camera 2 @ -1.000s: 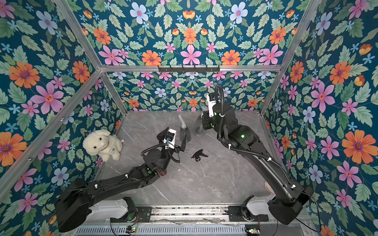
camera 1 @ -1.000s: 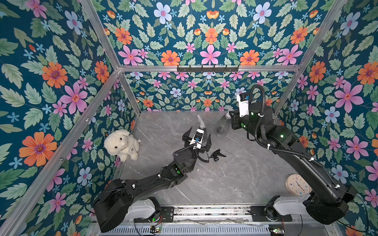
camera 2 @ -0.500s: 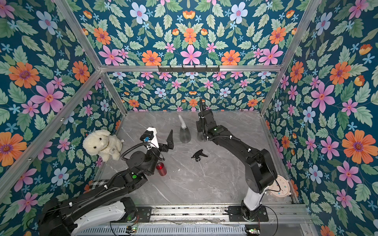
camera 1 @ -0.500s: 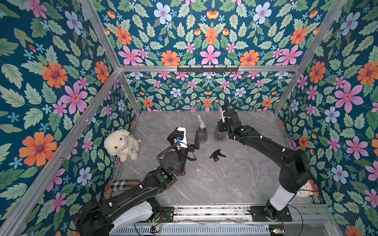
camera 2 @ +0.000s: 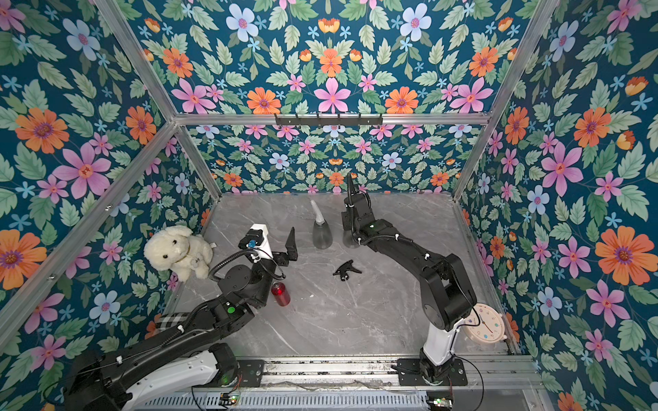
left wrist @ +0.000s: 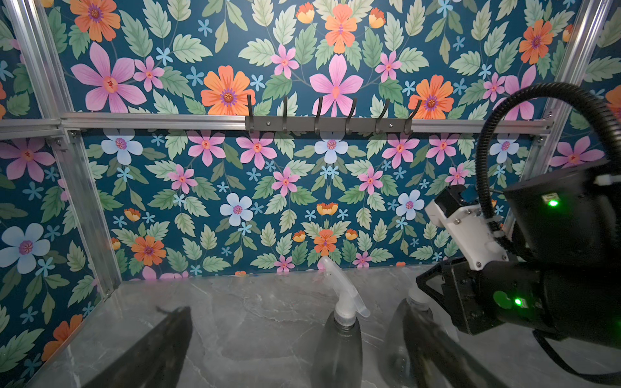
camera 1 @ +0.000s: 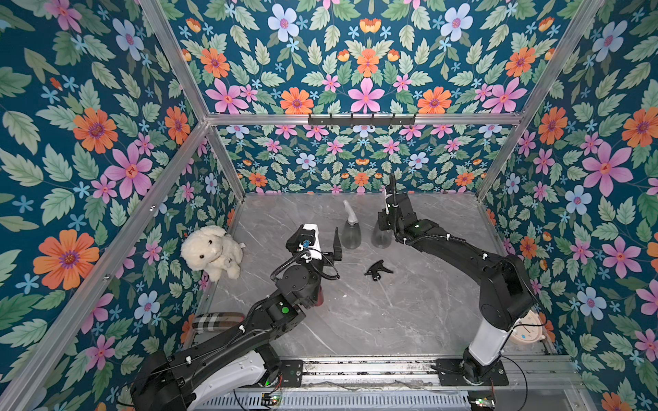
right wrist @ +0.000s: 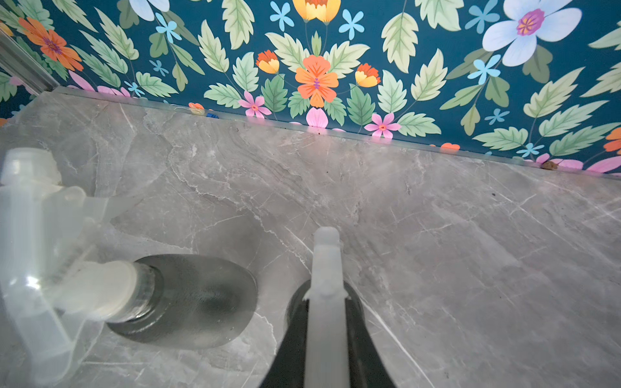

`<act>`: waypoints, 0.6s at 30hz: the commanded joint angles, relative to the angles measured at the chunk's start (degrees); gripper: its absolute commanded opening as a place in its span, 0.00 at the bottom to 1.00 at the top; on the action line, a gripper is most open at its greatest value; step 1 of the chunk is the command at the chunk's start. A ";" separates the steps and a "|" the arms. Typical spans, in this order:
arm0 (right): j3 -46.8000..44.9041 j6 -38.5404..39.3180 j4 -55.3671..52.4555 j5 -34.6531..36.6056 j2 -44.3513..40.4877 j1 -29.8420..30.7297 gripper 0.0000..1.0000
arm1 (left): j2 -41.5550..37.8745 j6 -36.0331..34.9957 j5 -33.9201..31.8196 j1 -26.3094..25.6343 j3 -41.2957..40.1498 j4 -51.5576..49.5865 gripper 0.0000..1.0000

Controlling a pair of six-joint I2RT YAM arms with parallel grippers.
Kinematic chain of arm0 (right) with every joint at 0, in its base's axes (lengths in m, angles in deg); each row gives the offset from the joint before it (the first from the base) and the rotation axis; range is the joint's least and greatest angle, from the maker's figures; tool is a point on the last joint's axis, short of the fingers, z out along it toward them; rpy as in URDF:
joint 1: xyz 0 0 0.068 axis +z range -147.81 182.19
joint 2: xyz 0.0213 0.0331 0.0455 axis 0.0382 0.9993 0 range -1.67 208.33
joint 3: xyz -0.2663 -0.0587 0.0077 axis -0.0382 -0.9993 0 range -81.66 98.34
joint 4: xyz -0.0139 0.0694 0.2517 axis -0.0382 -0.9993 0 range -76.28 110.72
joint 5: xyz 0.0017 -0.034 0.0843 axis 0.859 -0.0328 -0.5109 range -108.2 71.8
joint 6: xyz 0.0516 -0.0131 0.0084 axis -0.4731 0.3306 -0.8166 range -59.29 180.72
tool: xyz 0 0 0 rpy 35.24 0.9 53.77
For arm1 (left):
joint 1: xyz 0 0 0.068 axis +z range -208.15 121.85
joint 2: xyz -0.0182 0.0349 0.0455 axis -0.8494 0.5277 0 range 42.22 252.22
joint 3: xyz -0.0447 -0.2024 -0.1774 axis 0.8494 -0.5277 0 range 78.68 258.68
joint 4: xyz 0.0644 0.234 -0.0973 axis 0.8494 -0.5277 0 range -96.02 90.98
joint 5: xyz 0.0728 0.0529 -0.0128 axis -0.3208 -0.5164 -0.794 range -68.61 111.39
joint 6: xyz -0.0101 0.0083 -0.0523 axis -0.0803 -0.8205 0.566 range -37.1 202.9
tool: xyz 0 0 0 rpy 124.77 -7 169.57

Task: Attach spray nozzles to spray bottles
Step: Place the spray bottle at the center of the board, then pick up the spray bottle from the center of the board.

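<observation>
Flowered walls close in a grey marble desk (camera 1: 409, 320). At centre left the left gripper (left wrist: 295, 319) gapes empty above the capless red bottle (camera 2: 281, 293). One grey bottle (camera 1: 351, 233) wears a whitish nozzle (camera 1: 349, 210). The black nozzle (camera 1: 377, 269) lies loose at centre, probably for the red one. The right gripper (right wrist: 327, 302) flanks a white nozzle (right wrist: 326, 255) on the second grey bottle (camera 1: 380, 233), likely to screw it on; clenched or loose, I cannot tell.

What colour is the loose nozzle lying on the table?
Black. The nozzle shows best in a top view.
</observation>
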State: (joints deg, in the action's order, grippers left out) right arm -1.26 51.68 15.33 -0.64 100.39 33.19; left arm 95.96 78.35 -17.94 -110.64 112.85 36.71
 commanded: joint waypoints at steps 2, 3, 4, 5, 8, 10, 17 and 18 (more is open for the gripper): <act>0.47 -1.13 -0.29 0.28 -1.29 0.01 0.40 | -0.46 -0.31 -1.11 0.19 0.25 -0.05 1.00; 0.38 -1.14 -0.25 0.27 -1.92 -0.04 0.43 | -0.56 -0.36 -1.13 0.17 0.28 -0.13 1.00; 0.25 -1.12 -0.04 0.11 -2.69 0.00 0.47 | -0.69 -0.36 -1.03 0.19 0.36 -0.19 1.00; 0.27 -1.16 -0.19 0.02 -3.47 0.02 0.49 | -0.67 -0.36 -1.33 0.19 0.45 -0.14 1.00; 0.13 -1.40 -0.75 -0.06 -6.45 0.03 0.53 | -0.68 -0.37 -1.86 0.19 0.59 -0.30 1.00; -1.41 -2.53 -0.38 -1.33 -10.79 0.22 0.54 | -0.69 -0.28 -2.59 0.19 1.09 -1.08 1.00; -7.79 -5.82 -3.02 -13.13 -21.07 7.94 0.60 | -1.95 1.53 -12.32 0.28 3.88 -6.17 1.00; -8.41 -5.94 -3.24 -15.66 -21.35 9.70 0.60 | -2.52 1.99 -13.12 0.28 4.22 -7.18 1.00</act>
State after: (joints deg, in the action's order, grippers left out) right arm -8.56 47.17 14.08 -8.44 79.91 40.06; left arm 94.41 78.63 -25.79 -110.40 116.13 31.68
